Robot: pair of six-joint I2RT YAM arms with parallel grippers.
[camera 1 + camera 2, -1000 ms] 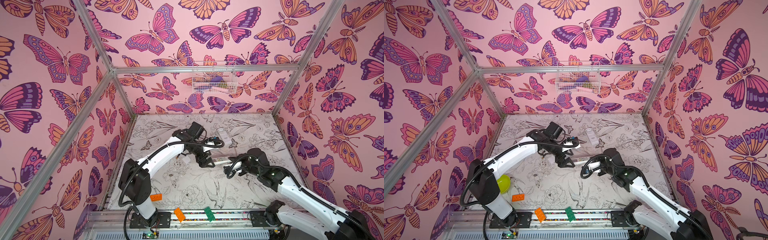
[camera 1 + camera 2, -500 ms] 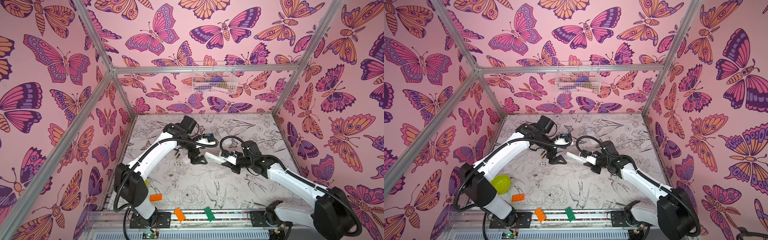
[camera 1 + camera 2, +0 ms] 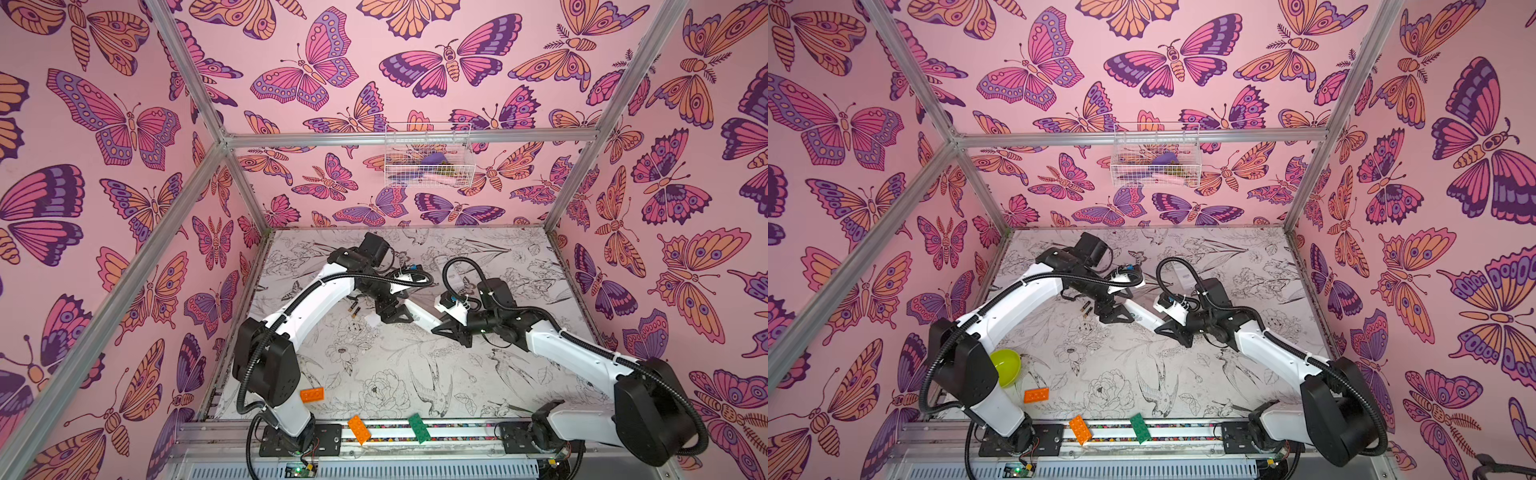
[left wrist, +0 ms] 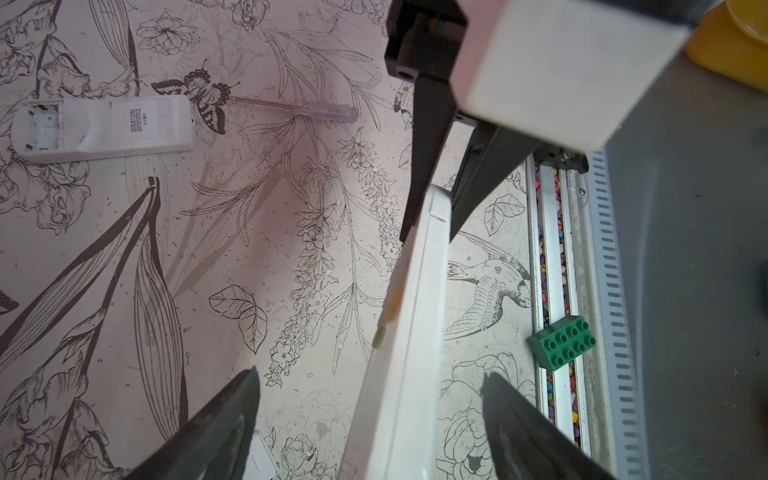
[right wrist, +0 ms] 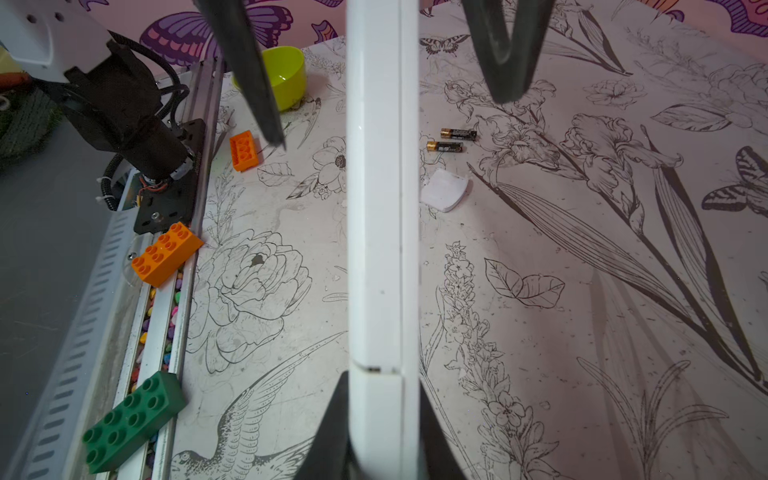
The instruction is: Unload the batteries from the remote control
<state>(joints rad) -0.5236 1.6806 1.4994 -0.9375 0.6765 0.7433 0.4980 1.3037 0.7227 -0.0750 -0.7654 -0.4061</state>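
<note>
My right gripper is shut on one end of a white remote control, held edge-on above the table. My left gripper stands open astride the remote's other end, with a gap on each side. In both top views the two grippers meet at the remote mid-table. Two batteries, black with gold ends, lie side by side on the table left of the left gripper. A small white cover lies beside them.
A second white remote with an empty open compartment and a clear-handled screwdriver lie further back. A lime bowl, two orange bricks and a green brick sit along the front rail. A wire basket hangs on the back wall.
The right arm has stretched back and left, carrying the remote with it. The left gripper shifted slightly left and its jaws have narrowed a little around the remote's end.
</note>
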